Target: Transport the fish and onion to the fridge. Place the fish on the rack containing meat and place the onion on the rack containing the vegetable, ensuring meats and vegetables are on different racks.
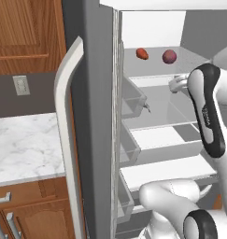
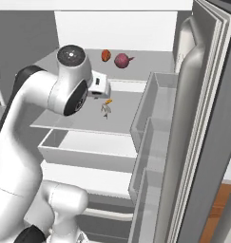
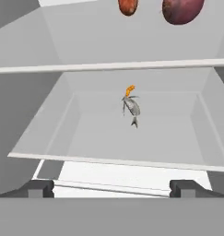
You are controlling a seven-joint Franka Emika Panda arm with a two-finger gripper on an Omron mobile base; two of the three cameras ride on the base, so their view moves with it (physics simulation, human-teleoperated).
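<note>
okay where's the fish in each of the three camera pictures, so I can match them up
Left base view: fish, centre right, on the middle fridge shelf.
Right base view: fish, upper centre, just right of the arm.
Hand view: fish, centre, on the lower shelf.
Shared landmark: the onion on the shelf above.

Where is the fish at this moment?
The fish lies on the fridge's middle shelf beside a small orange piece, one shelf below the onion, ahead of the open gripper.
</note>
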